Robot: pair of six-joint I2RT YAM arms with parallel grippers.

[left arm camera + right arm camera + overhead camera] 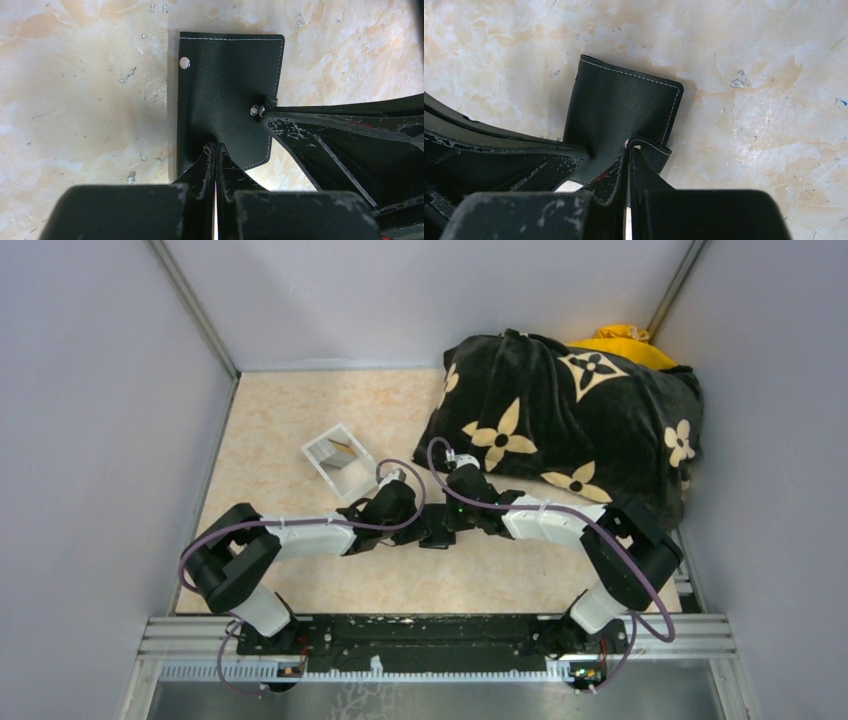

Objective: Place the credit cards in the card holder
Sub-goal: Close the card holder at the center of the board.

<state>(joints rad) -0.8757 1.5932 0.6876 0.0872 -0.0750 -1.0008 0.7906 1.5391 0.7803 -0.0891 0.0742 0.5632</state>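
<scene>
Black grained leather with pale stitching along its rim, the card holder (225,85) lies on the cream marbled table (290,420), near the middle of the front half where the two arms meet. The left gripper (216,148) has its jaws pressed together on the holder's near edge, and the leather puckers up into the fingertips there. The right gripper (629,148) comes in from the other side, its jaws likewise closed. It pinches the small snap tab (655,150) that sticks out from the holder's side edge, so the two sets of fingers sit just beside each other. A metal stud (184,62) shows near the holder's far corner. That far edge and the long side away from the tab lie free, with bare table beyond them in both wrist views. Behind the left gripper, near it but apart, stands a pale open tray (340,462), turned at an angle to the table edges. The big black flowered cushion (560,410) fills the far right corner, with a yellow cloth (622,338) peeping out behind it. Its front edge runs close behind the right arm. Grey walls (100,390) close the table on the left, far and right sides. The widest bare stretch lies to the far left, beyond the tray.
</scene>
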